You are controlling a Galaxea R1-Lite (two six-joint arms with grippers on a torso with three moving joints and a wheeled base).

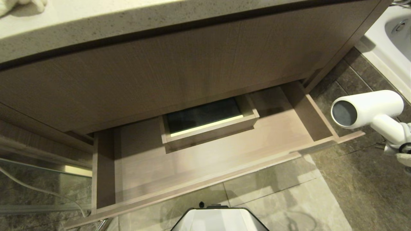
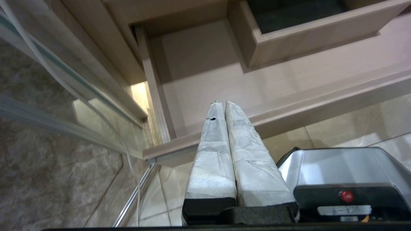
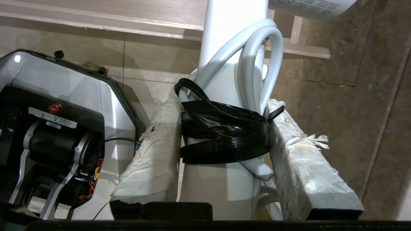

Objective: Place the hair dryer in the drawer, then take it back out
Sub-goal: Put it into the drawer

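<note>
Two grippers: left gripper (image 2: pixel 224 102) with padded fingers pressed together, holding nothing; right gripper (image 3: pixel 224 125) clamped on the dryer handle.
Dryer (image 1: pixel 369 109): in the air at the right edge of the head view, outside the drawer and beyond its right front corner, over dark floor tiles; barrel level, dark round opening facing left toward the drawer.
Drawer (image 1: pixel 205 166): pulled wide open under the cabinet; its floor bare, with a boxed cut-out (image 1: pixel 208 123) at the back.
Writing: grey print and round symbols on the dryer barrel in the right wrist view, too small to read; a white tag on the robot base (image 3: pixel 51 122) under a red button, scrawl unreadable.
Only right wrist view: white cord (image 3: pixel 257 64) looped against the handle, bound by a black strap (image 3: pixel 224 128) between the fingers.
Only left wrist view: left gripper hanging over the drawer's left front corner.
Only head view: counter (image 1: pixel 96 29) above; bathtub (image 1: pixel 391 38) at far right.
</note>
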